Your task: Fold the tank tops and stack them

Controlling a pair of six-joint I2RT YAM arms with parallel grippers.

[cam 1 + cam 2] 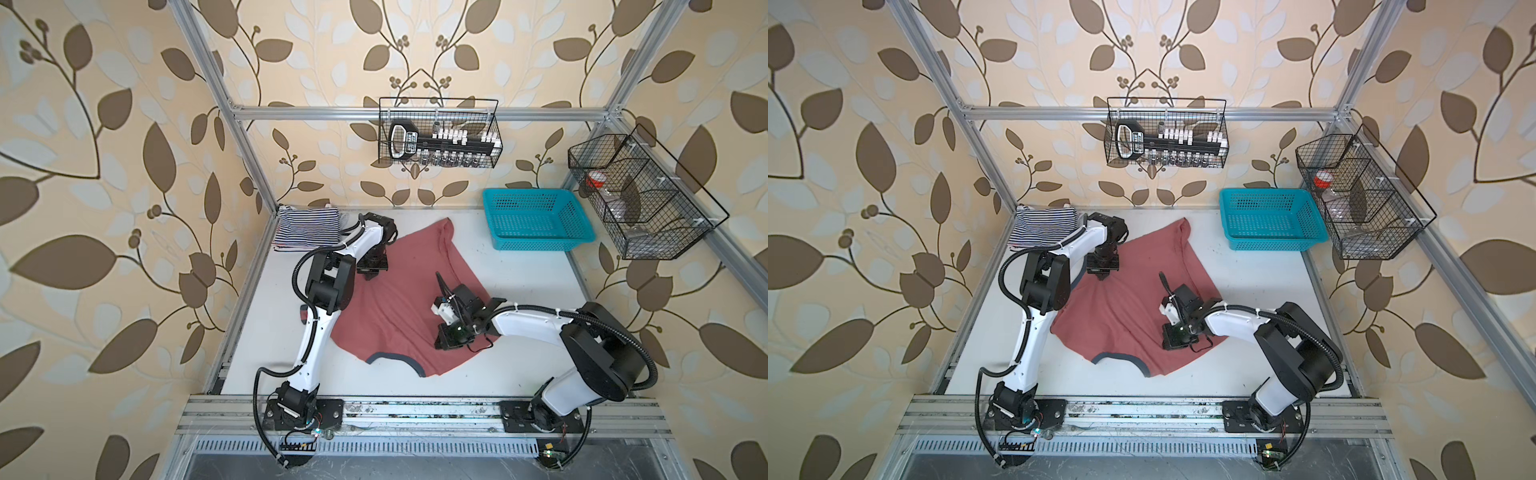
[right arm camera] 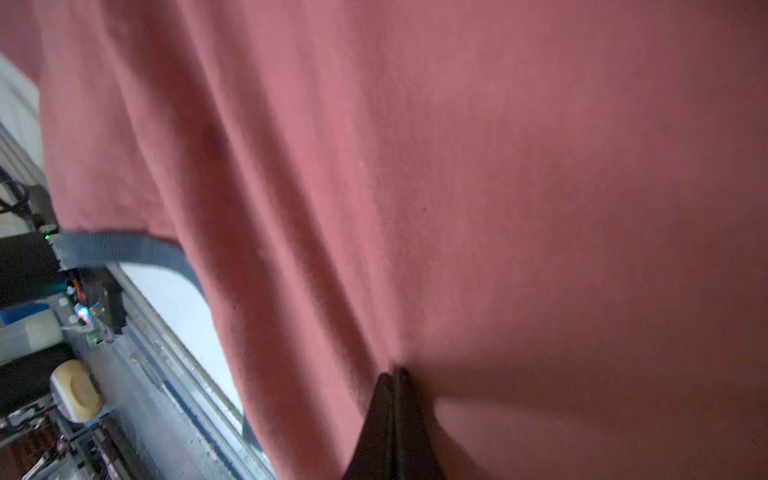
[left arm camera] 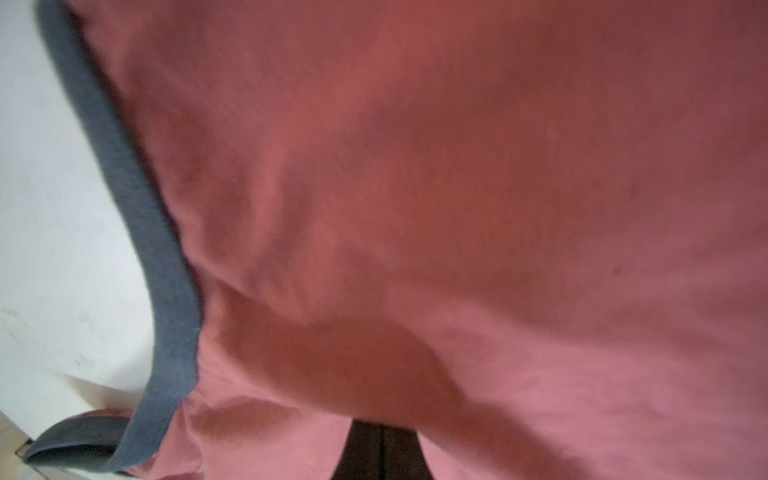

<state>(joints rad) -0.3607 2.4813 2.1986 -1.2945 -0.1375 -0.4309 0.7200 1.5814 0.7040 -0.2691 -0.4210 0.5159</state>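
Ideally, left gripper (image 1: 370,275) and right gripper (image 2: 394,374), both pinching the red tank top (image 1: 399,299), should pull cloth between their fingers taut.

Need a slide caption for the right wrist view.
Right gripper, jaws shut, pinching a taut crease in the red tank top.

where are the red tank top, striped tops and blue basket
red tank top (image 1: 395,299): in a top view, middle of the fabric
striped tops (image 1: 307,230): in a top view, top of the pile
blue basket (image 1: 536,244): in a top view, near side wall
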